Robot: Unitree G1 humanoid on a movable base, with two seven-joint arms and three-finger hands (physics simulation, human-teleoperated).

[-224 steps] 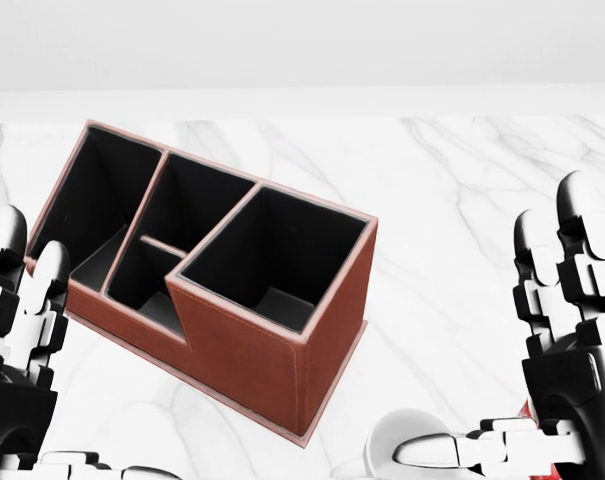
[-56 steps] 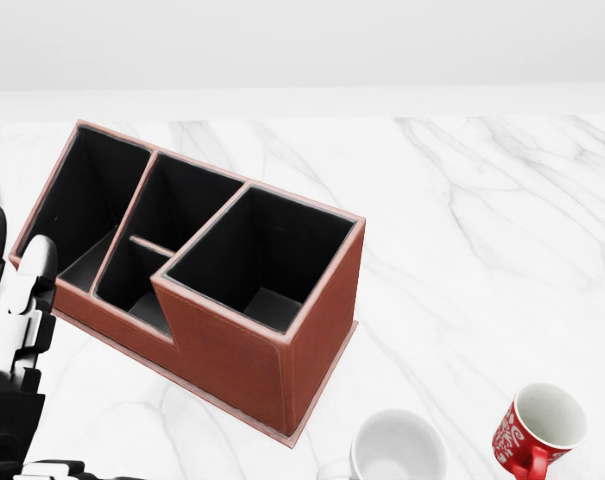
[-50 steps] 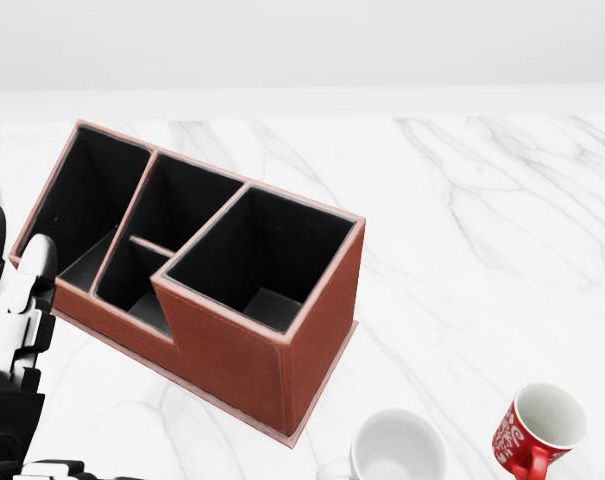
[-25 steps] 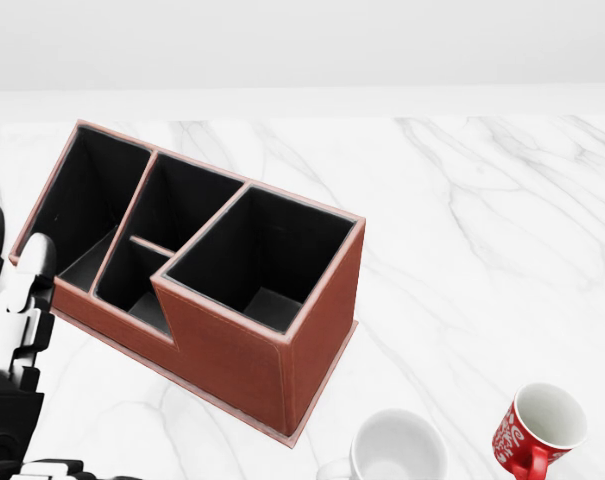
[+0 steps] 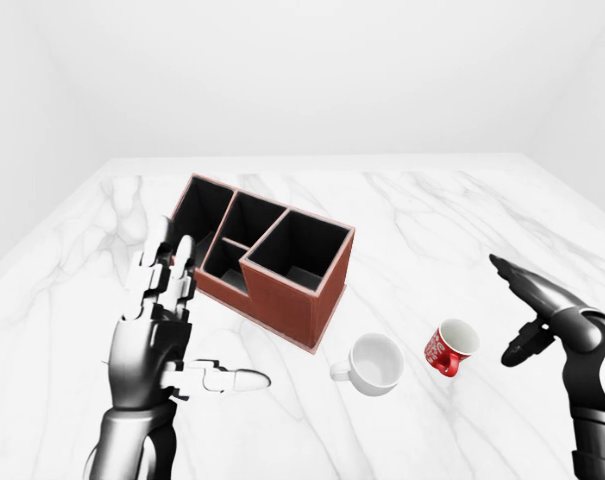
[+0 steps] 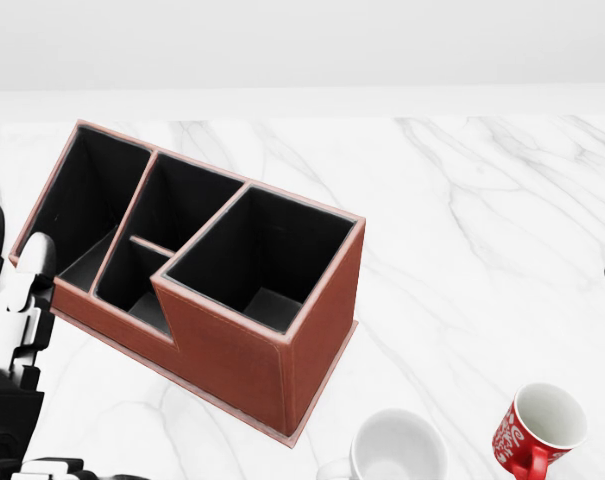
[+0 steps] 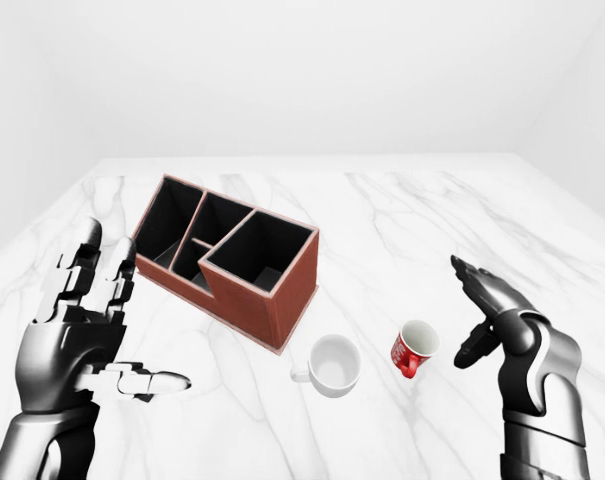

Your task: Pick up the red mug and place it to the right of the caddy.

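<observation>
The red mug with white lettering stands on the marble table, its mouth tilted up and right, right of a white mug. The brown caddy, with several black compartments, sits left of both mugs. My right hand hovers open just right of the red mug, apart from it, fingers spread. My left hand is raised open at the left, below the caddy's left end, thumb pointing right. In the head view the red mug shows at the bottom right, and only a dark sliver of the right hand reaches the right edge.
The white marble table stretches to white walls. Bare marble lies right of the caddy and above the red mug. The white mug stands close below the caddy's right corner.
My right hand has begun to come back into the head view at its right edge. Mugs, caddy and left hand have not moved.
</observation>
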